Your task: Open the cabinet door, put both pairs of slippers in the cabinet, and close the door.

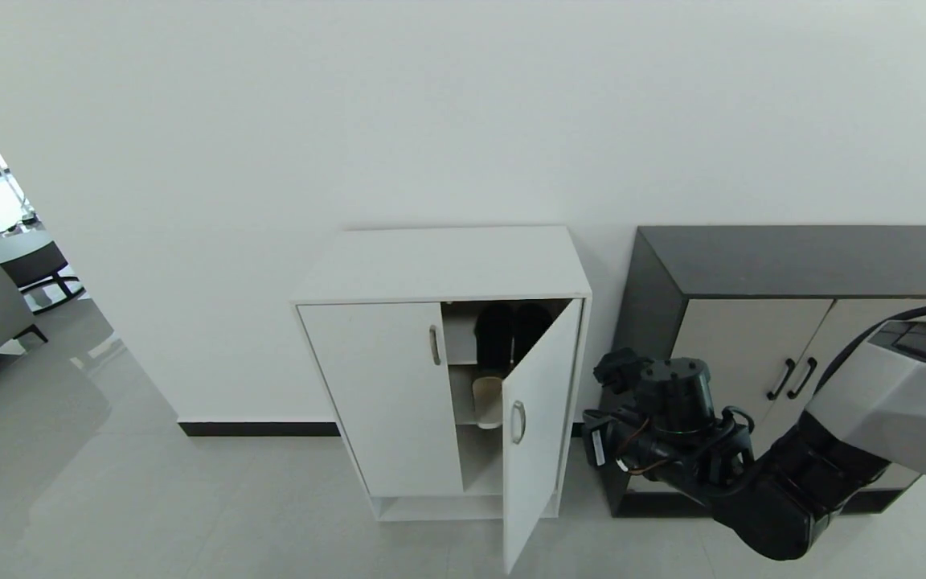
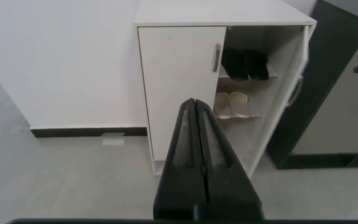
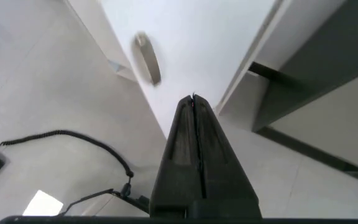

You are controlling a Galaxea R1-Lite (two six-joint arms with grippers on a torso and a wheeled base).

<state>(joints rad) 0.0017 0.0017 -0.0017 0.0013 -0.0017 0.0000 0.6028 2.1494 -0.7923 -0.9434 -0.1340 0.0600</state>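
The left gripper [image 2: 195, 109] had its two dark fingers pressed flat together, pointing toward the white shoe cabinet [image 2: 222, 11]. Facing the cabinet front, the shut door [image 2: 176, 87] stood at 9 o'clock of the opening, with its metal handle [image 2: 217, 57] on the edge next to the gap. The open door [image 2: 304, 62] stood swung outward at 3 o'clock. Inside, a black pair of slippers [image 2: 245, 64] sat on the upper shelf. A beige pair [image 2: 235, 104] lay on the shelf at 6 o'clock of it. A dark cabinet [image 2: 347, 74] stood just beside the white one at 3 o'clock. At 9 o'clock ran a white wall [image 2: 55, 62] with dark skirting [image 2: 86, 132] above pale grey floor tiles [image 2: 55, 180].
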